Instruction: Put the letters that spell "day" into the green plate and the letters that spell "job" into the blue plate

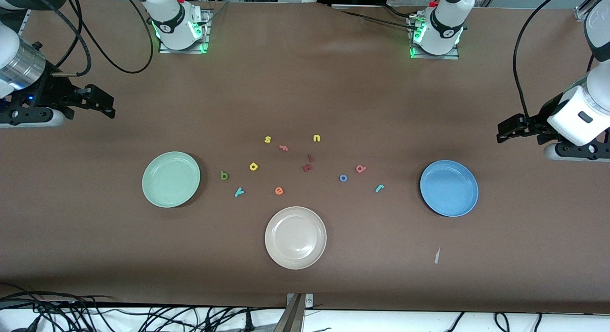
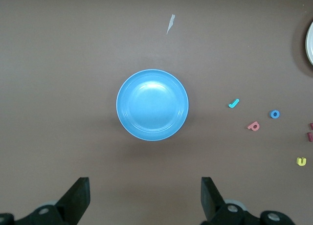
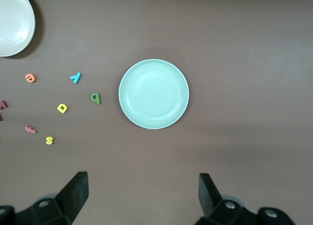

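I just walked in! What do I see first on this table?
Three plates: a green plate toward the right arm's end, a blue plate toward the left arm's end, and a beige plate nearest the camera. Little colourful letters lie scattered between the green and blue plates.

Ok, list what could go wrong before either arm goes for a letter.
1. The yellow a could be confused with the yellow s or u nearby.
2. The blue o and pink d lie close together; an open claw may nudge one while taking the other.
3. The letters are tiny and flat, so a grip may slip.
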